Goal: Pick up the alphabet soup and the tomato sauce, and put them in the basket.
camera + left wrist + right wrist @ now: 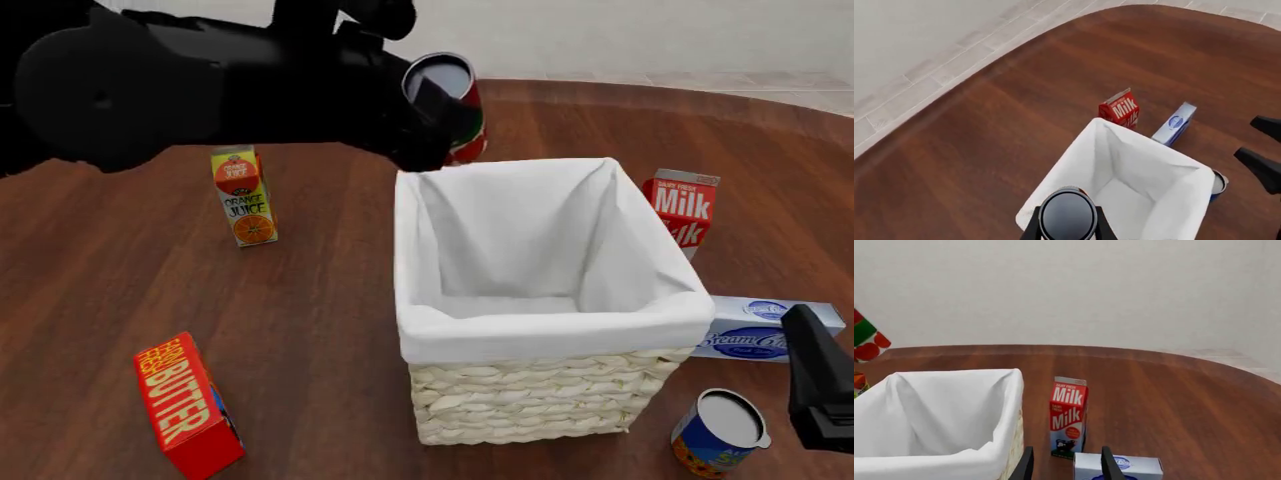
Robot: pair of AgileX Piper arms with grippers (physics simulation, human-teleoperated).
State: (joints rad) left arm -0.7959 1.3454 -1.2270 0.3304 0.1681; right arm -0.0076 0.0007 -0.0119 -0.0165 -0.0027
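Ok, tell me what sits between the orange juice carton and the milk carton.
In the front view, the basket stands between the orange juice carton and the milk carton.

Dark reddish-brown wooden worktop [320, 300] with a curved far edge, bearing the basket [534, 400] near the middle, below and just beside the raised left hand [434, 115]. Standing well out to that hand's left, an orange juice carton [244, 197]; lying much nearer than it, a red butter box [190, 408]. Close by the right hand [817, 385]: the alphabet soup [718, 432] upright just to its left, a cream cheese box [761, 328] lying just beyond it, a milk carton [682, 210] standing farther off.
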